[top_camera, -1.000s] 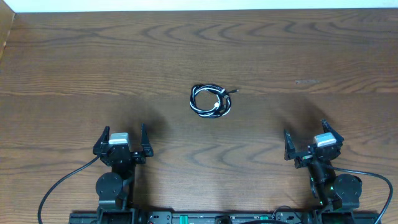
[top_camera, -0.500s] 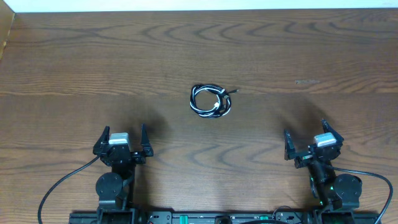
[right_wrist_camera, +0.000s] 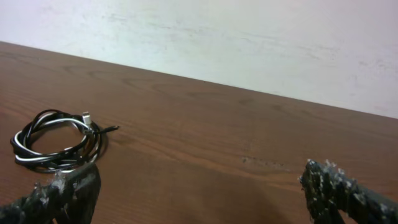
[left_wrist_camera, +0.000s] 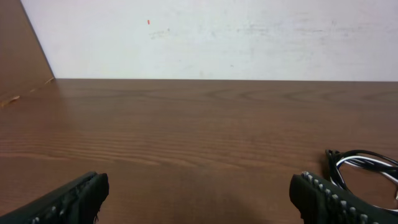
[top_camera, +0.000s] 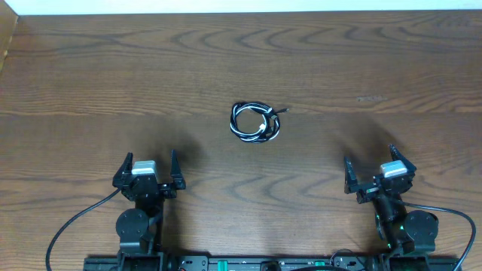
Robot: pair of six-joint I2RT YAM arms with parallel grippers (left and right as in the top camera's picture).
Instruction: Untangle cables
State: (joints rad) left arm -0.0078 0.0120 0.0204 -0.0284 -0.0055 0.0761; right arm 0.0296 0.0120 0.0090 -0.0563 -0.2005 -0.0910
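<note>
The cables (top_camera: 254, 123) lie coiled mid-frame. We have not started: left pincer (top_camera: 151, 158) and right pincer (top_camera: 370, 164) are wide open, empty. Next we reach, pinch 1 cord.

Both arms folded back over their bases, grippers spread wide
Low pose, left gripper (top_camera: 150, 159) pointing straight ahead, jaws far apart, nothing between them; ribbed fingertips (left_wrist_camera: 323, 194) sit at the lower corners of its wrist view. Same for right gripper (top_camera: 371, 165), parted and empty, turned slightly inward toward the left arm; its fingertips (right_wrist_camera: 65, 190) scuffed, pale-flecked
</note>
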